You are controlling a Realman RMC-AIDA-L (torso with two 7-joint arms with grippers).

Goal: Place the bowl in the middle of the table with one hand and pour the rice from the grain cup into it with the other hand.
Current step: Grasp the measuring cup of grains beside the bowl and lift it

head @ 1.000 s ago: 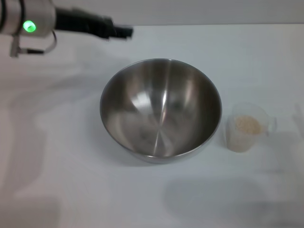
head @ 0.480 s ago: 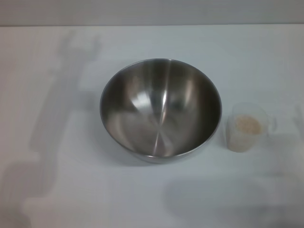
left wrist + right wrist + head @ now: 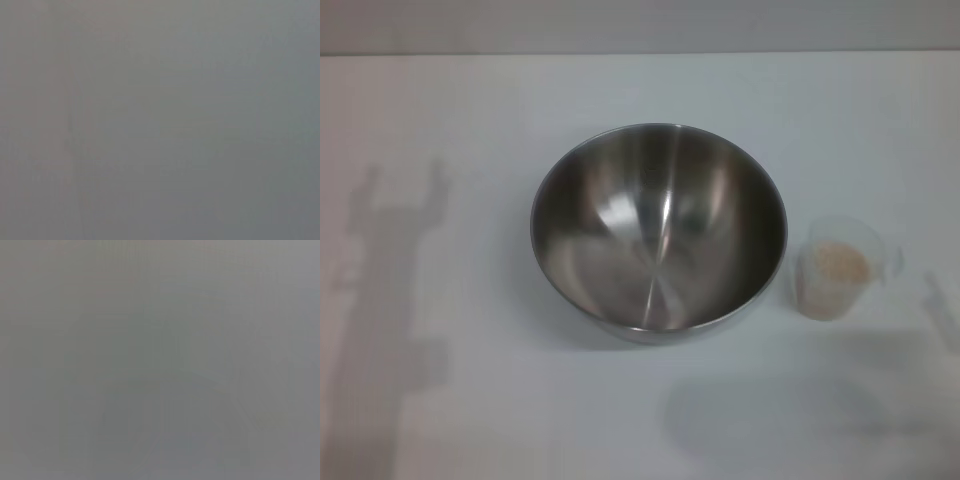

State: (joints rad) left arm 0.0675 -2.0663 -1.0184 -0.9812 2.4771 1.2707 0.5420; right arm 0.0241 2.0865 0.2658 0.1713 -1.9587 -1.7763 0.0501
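Note:
The large stainless-steel bowl (image 3: 658, 232) stands upright and empty near the middle of the white table (image 3: 440, 120) in the head view. The small clear grain cup (image 3: 840, 268) stands upright just right of the bowl, handle pointing right, with pale rice (image 3: 838, 264) inside it. Neither gripper shows in the head view; only arm shadows lie on the table at the left and the lower right. Both wrist views show a plain grey field with nothing recognisable.
The table's far edge (image 3: 640, 53) runs across the top of the head view. An arm shadow (image 3: 390, 300) falls on the left side of the table, and a fainter one (image 3: 770, 410) lies in front of the cup.
The left arm, at the top left one second ago, has left the head view. Its shadow has slid down the left side of the table. Bowl and cup have not moved.

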